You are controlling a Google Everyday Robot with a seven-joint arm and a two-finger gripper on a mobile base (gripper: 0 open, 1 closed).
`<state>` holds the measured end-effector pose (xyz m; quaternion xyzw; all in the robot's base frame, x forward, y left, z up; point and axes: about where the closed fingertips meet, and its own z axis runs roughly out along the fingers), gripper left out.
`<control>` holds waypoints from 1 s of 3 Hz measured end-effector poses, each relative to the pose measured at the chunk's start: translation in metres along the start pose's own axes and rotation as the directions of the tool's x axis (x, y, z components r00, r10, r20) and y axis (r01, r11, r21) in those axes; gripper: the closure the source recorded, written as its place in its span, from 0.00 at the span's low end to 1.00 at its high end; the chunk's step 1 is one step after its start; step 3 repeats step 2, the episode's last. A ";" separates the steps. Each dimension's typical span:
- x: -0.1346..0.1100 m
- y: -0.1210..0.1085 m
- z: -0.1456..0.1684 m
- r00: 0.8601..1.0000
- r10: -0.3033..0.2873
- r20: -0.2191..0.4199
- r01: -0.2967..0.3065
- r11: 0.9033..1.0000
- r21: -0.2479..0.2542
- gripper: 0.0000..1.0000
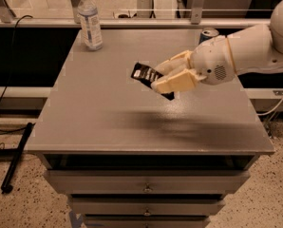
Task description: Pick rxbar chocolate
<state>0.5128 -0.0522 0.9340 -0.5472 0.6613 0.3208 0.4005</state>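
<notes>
The rxbar chocolate [144,73] is a flat black wrapped bar with pale lettering. It hangs in the air above the middle of the grey table [99,118], tilted, with its left end sticking out. My gripper [164,77] reaches in from the right on a white arm, and its cream fingers [174,82] are shut on the bar's right half. The bar's shadow lies on the tabletop below.
A clear plastic water bottle [90,21] stands at the table's back left corner. A blue-and-silver can [208,33] stands at the back right, partly behind my arm. Drawers sit under the tabletop. A black pole leans on the floor at the left.
</notes>
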 end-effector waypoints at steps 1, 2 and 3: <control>-0.003 0.002 0.005 0.988 0.072 0.139 -0.063 0.995 -0.073 1.00; -0.003 0.002 0.005 0.988 0.072 0.139 -0.062 0.995 -0.074 1.00; -0.003 0.002 0.005 0.988 0.072 0.139 -0.062 0.995 -0.074 1.00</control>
